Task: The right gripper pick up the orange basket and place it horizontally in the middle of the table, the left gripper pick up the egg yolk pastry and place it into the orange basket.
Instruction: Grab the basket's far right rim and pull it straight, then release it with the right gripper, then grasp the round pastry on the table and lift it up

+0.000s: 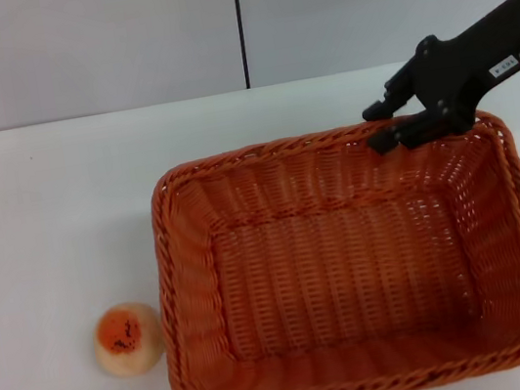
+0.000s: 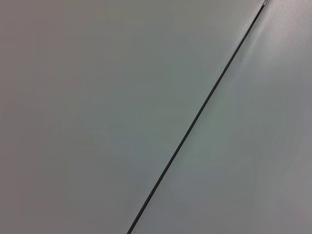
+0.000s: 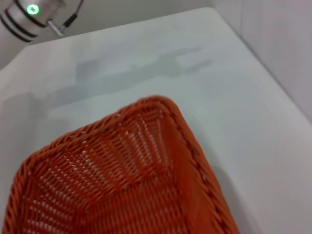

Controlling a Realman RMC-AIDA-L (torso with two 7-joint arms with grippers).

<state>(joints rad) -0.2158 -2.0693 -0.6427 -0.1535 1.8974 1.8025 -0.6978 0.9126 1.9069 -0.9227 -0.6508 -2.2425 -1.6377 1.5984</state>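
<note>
One orange basket (image 1: 351, 270), your landmark here, sits long side across on the white surface (image 1: 45, 209), its open top facing up. You have the right pincer (image 1: 382, 124) at the basket's far rim, toward its right corner, one dark finger just outside the braid and the other just inside above the far wall; the fingers stand parted with the rim between them, and whether they touch the weave you cannot tell from the head view. One egg yolk pastry (image 1: 129, 339) lies on the surface just beside the basket's left wall near its front corner, orange speckled top up, well apart from the right pincer and clear across the basket from it. The right wrist view gives you what the head view does not: a close look down at one rounded corner of the basket (image 3: 146, 165) and the surface (image 3: 234, 87) beyond it, though no fingers show there. The left wrist view shows only a pale flat panel crossed by a thin dark seam (image 2: 195, 119); the left pincer appears in no view. Count: one basket, one pastry, one pincer visible.
</note>
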